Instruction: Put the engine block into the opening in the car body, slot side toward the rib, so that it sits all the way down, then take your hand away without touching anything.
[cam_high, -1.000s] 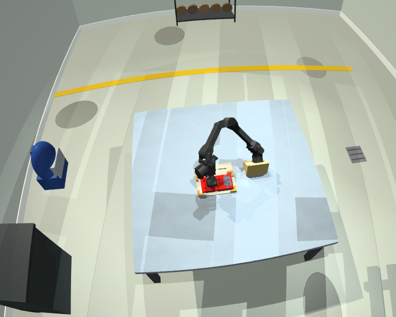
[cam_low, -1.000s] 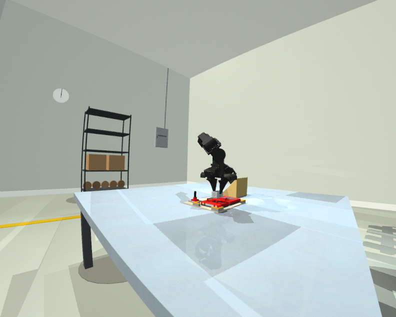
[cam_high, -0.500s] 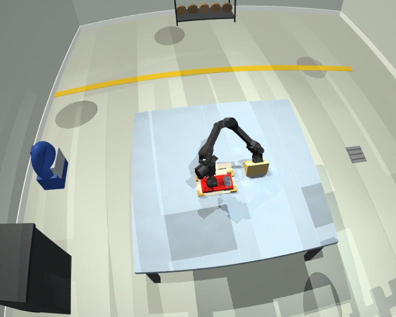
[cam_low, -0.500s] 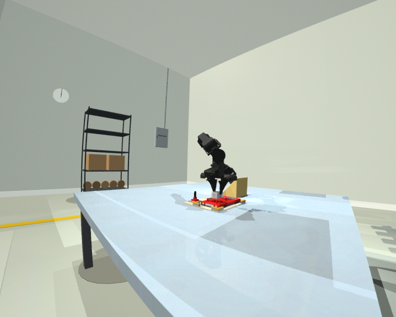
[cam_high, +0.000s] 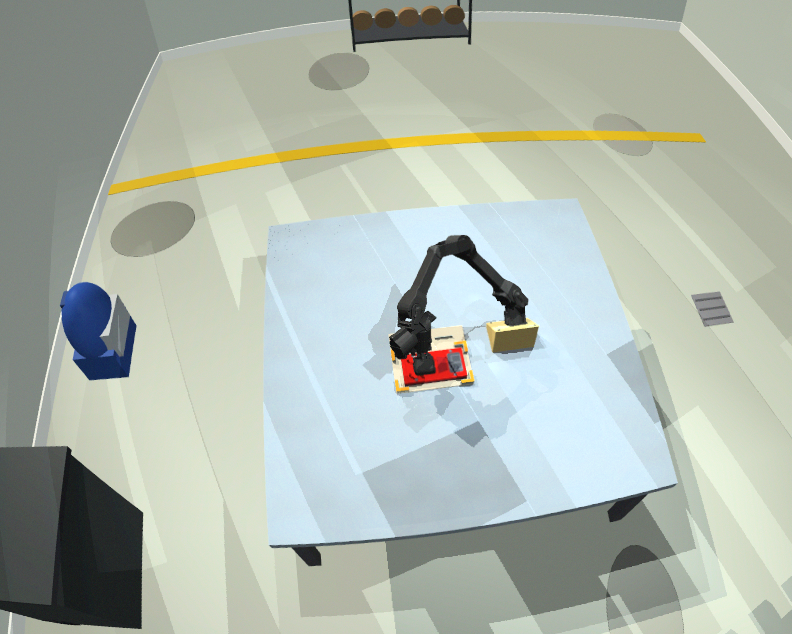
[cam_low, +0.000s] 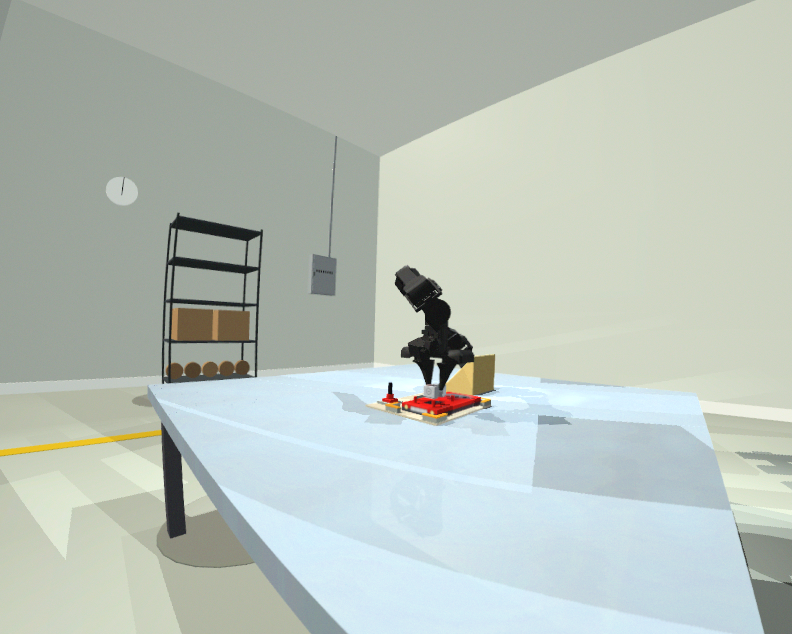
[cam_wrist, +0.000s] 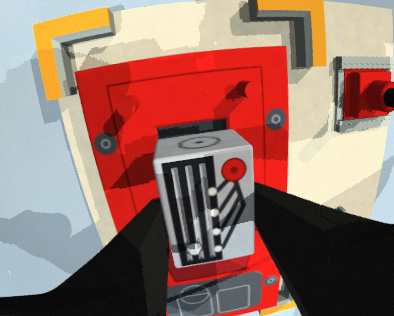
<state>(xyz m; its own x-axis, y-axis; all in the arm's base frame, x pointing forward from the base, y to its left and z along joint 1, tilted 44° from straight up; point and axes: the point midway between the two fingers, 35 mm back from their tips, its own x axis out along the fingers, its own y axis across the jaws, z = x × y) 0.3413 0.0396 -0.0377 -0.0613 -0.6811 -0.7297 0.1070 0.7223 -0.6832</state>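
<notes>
My gripper (cam_high: 424, 365) (cam_low: 436, 387) (cam_wrist: 206, 200) is shut on the grey engine block (cam_low: 431, 391) (cam_wrist: 235, 247), one finger on each side. The block shows a black slotted panel and a red round mark in the wrist view. It stands over the red car body (cam_high: 439, 377) (cam_low: 462, 401) (cam_wrist: 190, 90). A dark strip of the opening (cam_wrist: 192, 127) shows just beyond the block's far edge. The block hides the rest of the opening, and the rib cannot be made out. How deep the block's lower end sits is hidden.
The car body lies on a cream board (cam_wrist: 320, 150) with orange corner brackets (cam_wrist: 45, 60) (cam_wrist: 319, 35). A red piece with a black knob (cam_low: 389, 396) (cam_wrist: 365, 95) stands beside the body. Two red pegs rise from the body beyond the block. A tan block (cam_high: 511, 338) (cam_low: 484, 374) is under the arm's base.
</notes>
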